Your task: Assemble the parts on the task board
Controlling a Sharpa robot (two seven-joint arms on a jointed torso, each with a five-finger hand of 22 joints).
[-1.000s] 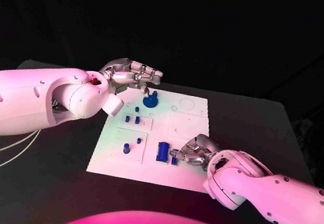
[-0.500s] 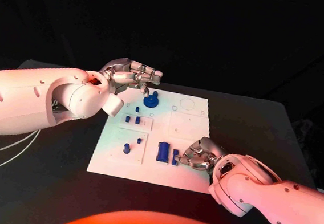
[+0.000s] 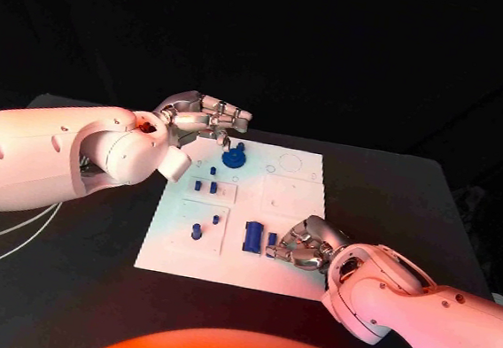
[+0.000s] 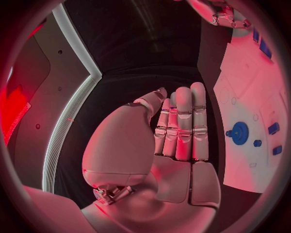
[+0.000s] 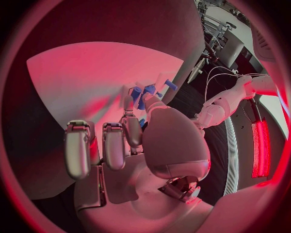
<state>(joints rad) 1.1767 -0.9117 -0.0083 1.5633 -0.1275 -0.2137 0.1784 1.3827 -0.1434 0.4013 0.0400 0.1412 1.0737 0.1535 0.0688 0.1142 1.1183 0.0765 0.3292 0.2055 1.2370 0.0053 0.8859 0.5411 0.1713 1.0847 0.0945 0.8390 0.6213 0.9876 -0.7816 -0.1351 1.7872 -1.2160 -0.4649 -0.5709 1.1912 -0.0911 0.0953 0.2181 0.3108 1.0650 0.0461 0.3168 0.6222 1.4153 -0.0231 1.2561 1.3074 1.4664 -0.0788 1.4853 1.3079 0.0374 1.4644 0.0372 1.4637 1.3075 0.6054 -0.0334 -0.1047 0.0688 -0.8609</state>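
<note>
barely moving over the near-right part of the white task board (image 3: 284,199) since a second ago, the right hand (image 3: 305,243), with its white forearm in the near-right corner. curling inward, the right fingers (image 5: 113,145), tips pressed down close against a small blue part (image 3: 272,240) just beside the tall blue block (image 3: 252,236); cannot tell whether anything is actually pinched, since the thumb is covering the contact in the right wrist view. showing a couple more blue pieces (image 5: 145,92) just past the fingertips there, standing on the board.

staying put over the board's far-left corner, the left hand (image 3: 205,116), unchanged from the earlier frames. lying straight and pressed side by side in the left wrist view, the left fingers (image 4: 182,124), thumb folded alongside, holding nothing, hovering apart from the plate. sitting just beside that hand, the round blue disc with a peg (image 3: 233,157). standing in the left-hand recesses, two short blue pegs (image 3: 205,186) and, nearer, a blue pin and stub (image 3: 202,226). lying under it all, the black table (image 3: 379,181).
</note>
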